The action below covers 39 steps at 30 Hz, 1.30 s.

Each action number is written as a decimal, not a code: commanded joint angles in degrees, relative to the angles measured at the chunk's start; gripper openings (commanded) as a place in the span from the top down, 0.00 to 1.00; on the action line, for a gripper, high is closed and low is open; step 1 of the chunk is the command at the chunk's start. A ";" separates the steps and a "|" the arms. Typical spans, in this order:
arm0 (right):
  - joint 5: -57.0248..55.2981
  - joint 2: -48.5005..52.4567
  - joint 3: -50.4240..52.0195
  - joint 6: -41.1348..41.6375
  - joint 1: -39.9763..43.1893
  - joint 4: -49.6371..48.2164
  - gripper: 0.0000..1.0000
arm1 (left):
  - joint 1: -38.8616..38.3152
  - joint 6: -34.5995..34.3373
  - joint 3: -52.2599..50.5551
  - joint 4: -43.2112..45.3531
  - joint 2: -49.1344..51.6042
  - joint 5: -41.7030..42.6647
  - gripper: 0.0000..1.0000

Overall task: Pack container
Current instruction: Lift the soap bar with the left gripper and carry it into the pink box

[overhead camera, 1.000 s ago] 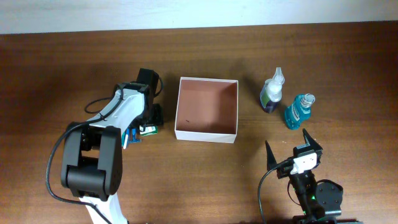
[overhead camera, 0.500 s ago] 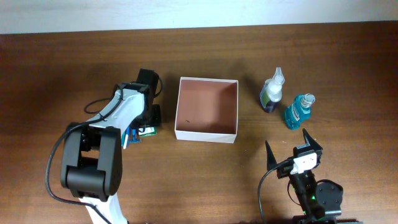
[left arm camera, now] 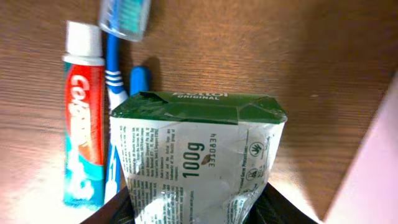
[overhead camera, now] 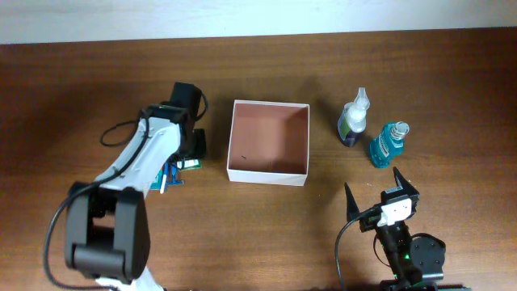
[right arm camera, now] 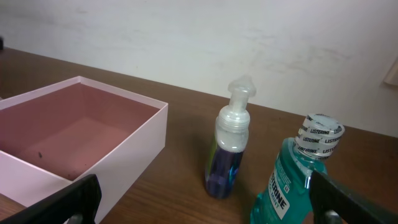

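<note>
The container (overhead camera: 267,173) is a square, shallow box with white walls and a pinkish-brown inside, at the table's middle; nothing lies in it. Left of it, my left gripper (overhead camera: 192,155) is shut on a green-and-white crinkled packet (left arm camera: 199,155), which fills the space between the dark fingers at the bottom of the left wrist view. The container's white wall (left arm camera: 376,174) shows at that view's right edge. My right gripper (overhead camera: 373,181) stands open near the front edge, nothing between its fingers (right arm camera: 62,202). It faces the two bottles.
A red-and-teal toothpaste tube (left arm camera: 83,124) and blue toothbrushes (left arm camera: 124,15) lie on the wood just left of the packet. A clear pump bottle with purple liquid (overhead camera: 354,120) and a teal mouthwash bottle (overhead camera: 388,144) stand right of the container, ahead of the right gripper.
The left jaws have closed in on the packet, and the left arm has shifted its pose, its wrist a little farther back. The right arm has not moved.
</note>
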<state>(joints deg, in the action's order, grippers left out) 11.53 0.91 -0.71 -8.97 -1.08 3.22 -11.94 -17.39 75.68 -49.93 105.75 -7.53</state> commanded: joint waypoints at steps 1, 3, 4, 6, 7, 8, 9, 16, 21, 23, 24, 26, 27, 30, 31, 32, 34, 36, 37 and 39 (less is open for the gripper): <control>-0.13 -0.39 0.39 0.20 0.46 0.04 0.02 | -0.02 0.46 1.42 -0.24 -5.18 1.44 0.57; -0.13 -0.39 0.39 0.20 0.46 0.04 0.02 | -0.02 0.24 1.44 -0.31 -6.99 3.32 0.57; -0.13 -0.39 0.39 0.20 0.46 0.07 0.02 | -0.02 0.04 1.55 -0.48 -7.98 4.17 0.57; -0.13 -0.39 0.39 0.20 0.46 0.04 0.02 | -0.07 0.00 2.23 -1.01 -9.81 6.25 0.57; -0.13 -0.39 0.39 0.20 0.46 0.07 0.02 | -0.07 -0.20 2.89 -1.57 -10.62 7.10 0.57; -0.13 -0.39 0.39 0.20 0.46 0.04 0.02 | -0.07 -0.46 3.74 -2.32 -11.30 7.96 0.57; -0.13 -0.39 0.39 0.20 0.46 0.04 0.02 | -0.07 -0.63 4.72 -3.21 -11.89 8.79 0.57; -0.13 -0.39 0.39 0.20 0.46 0.07 0.02 | -3.21 -0.59 13.70 -9.68 -12.90 11.21 0.57; -0.13 -0.39 0.39 0.20 0.46 0.04 0.02 | -9.49 -0.61 16.46 -8.44 -12.90 9.29 0.56; -0.15 -0.39 0.39 0.20 0.46 0.04 0.02 | -11.32 -0.61 16.41 -7.52 -12.74 6.75 0.56; -0.13 -0.39 0.39 0.20 0.46 0.07 0.02 | -12.02 -0.59 16.41 -7.21 -12.68 5.84 0.56; -0.13 -0.39 0.39 0.20 0.46 0.07 0.02 | -13.99 -0.55 16.41 -5.99 -12.44 4.72 0.56; -0.13 -0.39 0.39 0.20 0.46 0.04 0.02 | -14.71 -0.57 16.41 -5.55 -12.31 4.72 0.56; -0.13 -0.39 0.39 0.20 0.46 0.07 0.02 | -17.92 1.27 16.41 -3.80 -11.67 4.66 0.56; -0.13 -0.39 0.39 0.20 0.46 0.04 0.02 | -18.53 1.84 16.41 -3.43 -11.39 4.63 0.56; -0.13 -0.39 0.39 0.20 0.46 0.04 0.02 | -19.06 2.10 16.41 -3.17 -11.02 4.46 0.56; -0.13 -0.39 0.39 0.20 0.46 0.07 0.02 | -19.74 2.27 16.41 -2.91 -9.99 3.08 0.56; -0.13 -0.39 0.39 0.20 0.46 0.07 0.02 | -20.11 2.32 16.41 -2.91 -8.66 1.40 0.56; -0.13 -0.39 0.39 0.20 0.46 0.07 0.02 | -20.17 2.60 16.41 -2.80 -7.89 1.18 0.56; -0.13 -0.39 0.39 0.20 0.46 0.07 0.02 | -20.17 2.71 16.41 -2.78 -6.05 1.22 0.56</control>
<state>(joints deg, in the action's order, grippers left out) 11.53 0.91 -0.71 -9.02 -1.08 3.22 -32.21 -16.01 91.09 -53.12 96.64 -3.97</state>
